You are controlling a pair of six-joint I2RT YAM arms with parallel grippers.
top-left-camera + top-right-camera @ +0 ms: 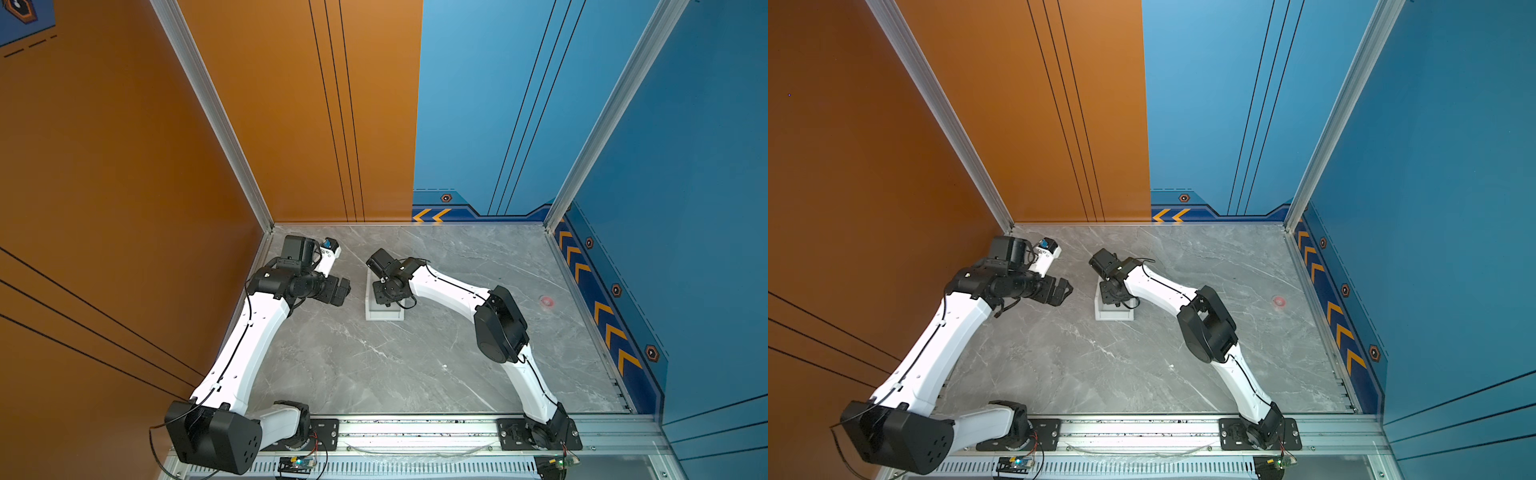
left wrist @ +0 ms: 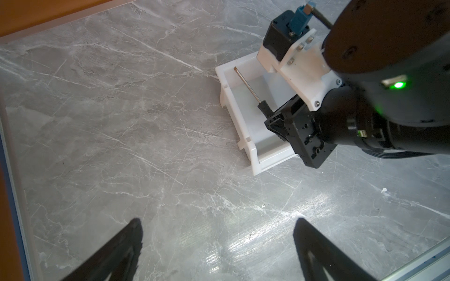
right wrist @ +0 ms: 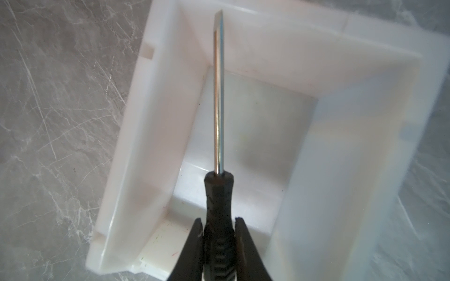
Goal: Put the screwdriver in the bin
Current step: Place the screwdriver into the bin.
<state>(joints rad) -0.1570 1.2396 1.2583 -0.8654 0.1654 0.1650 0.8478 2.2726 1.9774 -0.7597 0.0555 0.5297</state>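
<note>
My right gripper point(image 3: 218, 220) is shut on the black handle of the screwdriver point(image 3: 218, 97). The thin metal shaft points out ahead over the inside of the white bin point(image 3: 151, 121). In the left wrist view the screwdriver point(image 2: 248, 85) hangs above the bin point(image 2: 233, 102), its tip near the far rim, with the right gripper point(image 2: 275, 119) clamped on the handle. In both top views the right wrist covers most of the bin point(image 1: 384, 313) point(image 1: 1115, 316), and the screwdriver is hidden. My left gripper point(image 2: 218, 223) point(image 1: 343, 293) is open and empty over bare table, left of the bin.
The grey marble table point(image 1: 415, 365) is closed in by an orange wall point(image 1: 124, 208) on the left and a blue wall point(image 1: 685, 208) on the right. A small red spot point(image 1: 547, 301) lies right of the right arm. An aluminium rail point(image 1: 415, 428) runs along the front.
</note>
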